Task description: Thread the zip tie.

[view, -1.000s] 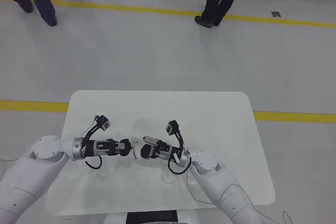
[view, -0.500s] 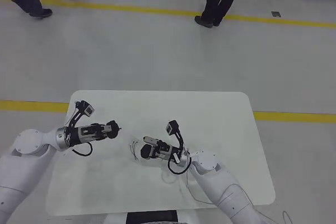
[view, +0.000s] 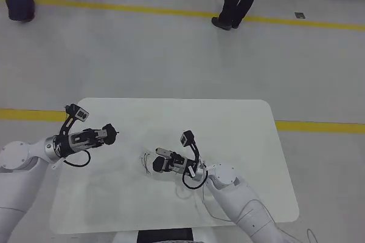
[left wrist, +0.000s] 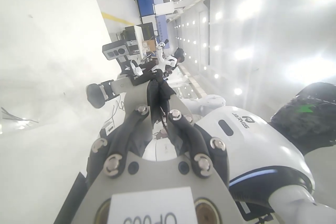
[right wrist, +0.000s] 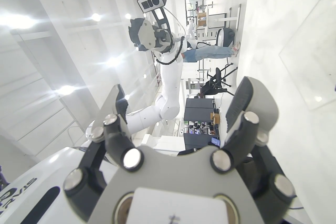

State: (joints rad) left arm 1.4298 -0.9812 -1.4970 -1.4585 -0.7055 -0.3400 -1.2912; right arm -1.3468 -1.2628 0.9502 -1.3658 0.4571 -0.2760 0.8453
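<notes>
The right gripper (view: 153, 163) sits low over the white table (view: 243, 121) with its fingers spread apart and nothing between them. The zip tie (view: 144, 163), a tangle of thin dark strands, lies just off its fingertips and appears to rest on the tabletop. The left gripper (view: 111, 131) hangs well apart from the right gripper, on the far side of the tie, its pads (left wrist: 157, 88) closed on another thin dark zip tie.

The tie looks featherlight, thin and springy, likely slick and prone to flicking away under a poor pinch. The best hold seems to be one gripper close behind the pointed tail and the other at the head, so neither end bows. A white label (right wrist: 178, 206) on the right gripper's base has its print cut off by the frame edge. The tie is too small to show any marking.
</notes>
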